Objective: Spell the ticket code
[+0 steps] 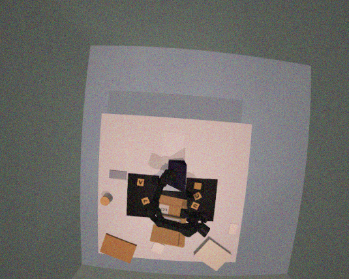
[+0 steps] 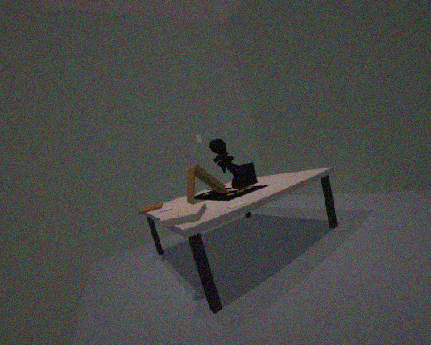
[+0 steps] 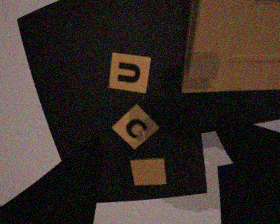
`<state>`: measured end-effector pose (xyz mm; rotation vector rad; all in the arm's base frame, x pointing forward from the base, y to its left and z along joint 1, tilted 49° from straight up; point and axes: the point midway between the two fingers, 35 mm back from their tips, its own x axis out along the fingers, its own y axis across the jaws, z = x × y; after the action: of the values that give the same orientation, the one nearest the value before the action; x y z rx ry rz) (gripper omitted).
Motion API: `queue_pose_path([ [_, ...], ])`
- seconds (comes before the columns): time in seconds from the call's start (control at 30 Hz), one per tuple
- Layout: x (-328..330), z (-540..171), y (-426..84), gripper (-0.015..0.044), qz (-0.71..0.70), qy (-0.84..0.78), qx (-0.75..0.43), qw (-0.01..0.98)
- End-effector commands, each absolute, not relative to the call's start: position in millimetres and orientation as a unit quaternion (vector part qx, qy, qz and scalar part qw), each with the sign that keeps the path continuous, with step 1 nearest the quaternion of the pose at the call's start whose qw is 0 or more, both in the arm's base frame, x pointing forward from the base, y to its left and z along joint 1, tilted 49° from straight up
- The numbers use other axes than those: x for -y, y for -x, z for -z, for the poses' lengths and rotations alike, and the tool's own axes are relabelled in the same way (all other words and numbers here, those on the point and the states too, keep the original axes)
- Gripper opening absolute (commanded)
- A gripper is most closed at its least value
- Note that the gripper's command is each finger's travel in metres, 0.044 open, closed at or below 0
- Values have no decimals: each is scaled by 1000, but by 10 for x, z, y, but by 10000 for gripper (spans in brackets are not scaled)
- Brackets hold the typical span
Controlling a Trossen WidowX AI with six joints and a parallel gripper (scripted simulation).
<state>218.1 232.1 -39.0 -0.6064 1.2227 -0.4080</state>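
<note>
The tan wooden board (image 1: pixel 166 235) (image 2: pixel 191 185) (image 3: pixel 241 35) stands under my arm. Its white ticket (image 1: pixel 164 208) bears small, blurred print that looks like LC7. The pale rail (image 1: pixel 175 219) is mostly covered by my arm, and its contents are hidden. On the right of the black mat (image 1: pixel 211 202) (image 3: pixel 56 75) lie a U tile (image 1: pixel 195 205) (image 3: pixel 130 73), a turned C tile (image 1: pixel 197 195) (image 3: pixel 136 127) and a tile without a visible letter (image 1: pixel 197 186) (image 3: pixel 149 171). On the left lie a V-like tile (image 1: pixel 140 182) and a tile that looks like 7 (image 1: pixel 145 201). My gripper (image 1: pixel 194 218) (image 2: pixel 221 166) is open and empty, raised near the board's right side.
The dark arm base (image 1: pixel 177 173) (image 2: pixel 244 175) stands behind the board. An orange-brown block (image 1: pixel 118 248) and a cream block (image 1: pixel 213 254) overhang the front table edge. A round wooden piece (image 1: pixel 105 199) and a grey block (image 1: pixel 117 174) are left. White pieces lie at front (image 1: pixel 158 248) and right.
</note>
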Motion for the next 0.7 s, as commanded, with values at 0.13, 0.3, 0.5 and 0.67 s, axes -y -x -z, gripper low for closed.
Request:
queue_pose_path([
  [0.13,-1977,1323,-1974,340,427,47,-481,764],
  [0.3,-1789,1638,-1862,340,508,-33,-422,750],
  [0.5,-1772,1645,-1854,340,511,-37,-419,749],
  [0.67,-1772,1645,-1854,340,511,-37,-419,749],
])
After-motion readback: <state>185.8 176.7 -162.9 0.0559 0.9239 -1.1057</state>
